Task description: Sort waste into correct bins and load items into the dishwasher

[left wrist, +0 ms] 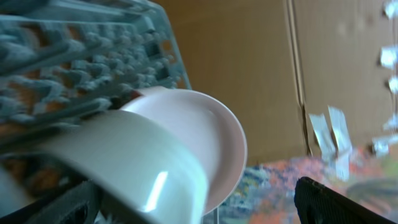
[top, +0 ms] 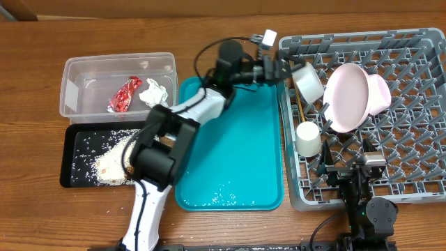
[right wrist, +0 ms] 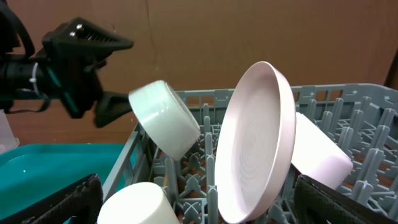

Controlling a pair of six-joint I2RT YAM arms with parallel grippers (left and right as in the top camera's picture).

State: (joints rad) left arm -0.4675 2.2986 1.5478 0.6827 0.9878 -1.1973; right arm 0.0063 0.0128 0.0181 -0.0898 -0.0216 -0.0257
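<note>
Overhead: red wrapper (top: 124, 94) & tissue wad (top: 155, 92) are binned in clear tub (top: 77, 73); rice bits (top: 104, 164) lie in black tray (top: 70, 174). Teal tray (top: 230, 139) is empty. Plate (top: 346, 97), pink bowl (top: 380, 94), white cup (top: 308, 139) and prob. chopsticks (top: 299, 103) are stood in dish rack (top: 418, 139). Off-white bowl (top: 307, 82) is tilted at the rack's corner beside left gripper (top: 282, 70). Right gripper (top: 347, 167) is parked at the near rim.

Left wrist: blurred; the bowl is seen against the plate.

Right wrist: both sets of jaws are spread w/ nothing pinched. Sorting is judged nearly done; pegs and the plate crowd the bowl.
</note>
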